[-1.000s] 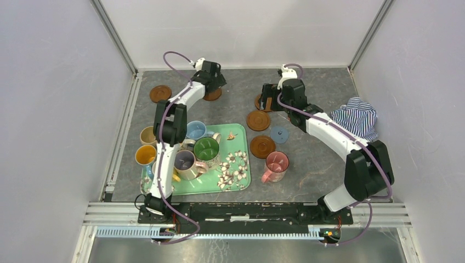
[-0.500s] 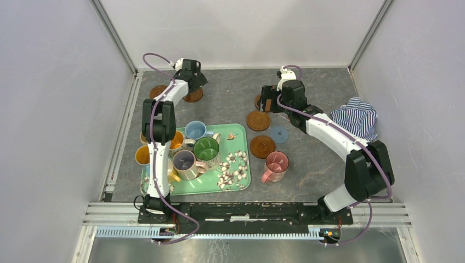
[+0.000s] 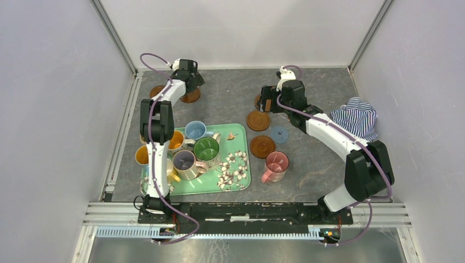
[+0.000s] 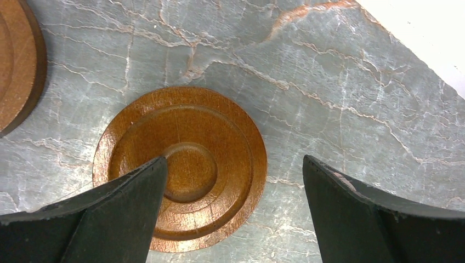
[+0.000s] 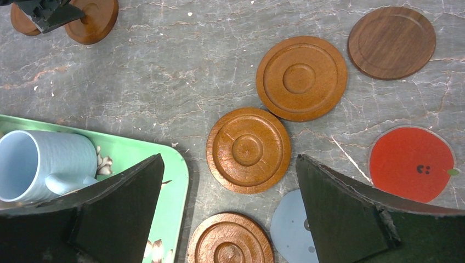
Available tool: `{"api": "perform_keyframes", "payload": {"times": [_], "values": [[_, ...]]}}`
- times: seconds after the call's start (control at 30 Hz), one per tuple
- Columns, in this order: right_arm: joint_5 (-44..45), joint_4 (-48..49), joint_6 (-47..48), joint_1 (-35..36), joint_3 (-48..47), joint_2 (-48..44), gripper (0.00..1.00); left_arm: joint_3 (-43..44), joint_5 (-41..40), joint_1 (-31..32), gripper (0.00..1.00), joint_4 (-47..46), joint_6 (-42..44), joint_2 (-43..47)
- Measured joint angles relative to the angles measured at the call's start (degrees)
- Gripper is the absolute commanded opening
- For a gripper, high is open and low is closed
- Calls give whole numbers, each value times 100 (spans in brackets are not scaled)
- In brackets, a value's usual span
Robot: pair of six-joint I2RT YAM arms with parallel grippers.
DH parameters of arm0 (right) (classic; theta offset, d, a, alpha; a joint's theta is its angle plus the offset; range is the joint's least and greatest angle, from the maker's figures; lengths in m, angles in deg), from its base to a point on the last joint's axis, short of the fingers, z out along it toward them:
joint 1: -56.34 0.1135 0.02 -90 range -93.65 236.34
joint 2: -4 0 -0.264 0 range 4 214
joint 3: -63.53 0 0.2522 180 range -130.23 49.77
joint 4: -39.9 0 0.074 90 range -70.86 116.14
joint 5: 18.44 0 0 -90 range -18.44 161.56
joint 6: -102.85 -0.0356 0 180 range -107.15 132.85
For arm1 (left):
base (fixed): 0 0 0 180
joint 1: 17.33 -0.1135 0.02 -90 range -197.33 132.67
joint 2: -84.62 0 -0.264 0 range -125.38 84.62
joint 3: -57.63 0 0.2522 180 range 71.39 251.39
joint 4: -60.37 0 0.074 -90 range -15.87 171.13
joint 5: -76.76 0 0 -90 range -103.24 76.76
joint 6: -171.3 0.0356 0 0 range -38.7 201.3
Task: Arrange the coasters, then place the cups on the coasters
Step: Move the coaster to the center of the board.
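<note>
Wooden coaster [image 4: 181, 164] below spread left gripper [image 4: 233, 164], left arm [image 3: 156, 118] stretched far forward

White-and-black left arm [image 3: 155, 137] stretched far forward, wrist at the far left; its black two-finger left gripper [image 4: 233, 164] pointed downward, jaws spread wide, holding nothing; white-and-black right arm [image 3: 334, 134] bent at the elbow, forearm angled inward; black two-finger right gripper [image 5: 227, 159] likewise downward, jaws wide apart, empty.
</note>
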Motion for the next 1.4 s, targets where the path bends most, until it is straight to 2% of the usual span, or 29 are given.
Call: {"api": "perform_keyframes", "payload": {"times": [0.93,1.03,1.17,1.3,1.4], "values": [[205,-599,271,0,-92,0,98,437,271,-76,100,310,417,125],[330,-686,306,0,-83,0,98,306,315,42,100,275,415,420],[461,-715,339,0,72,-7,98,-380,428,343,100,175,415,1222],[584,-826,376,0,164,20,98,-1322,553,942,100,-13,417,2260],[702,-866,417,0,166,57,98,-1729,695,1405,100,-160,439,2712]]}}
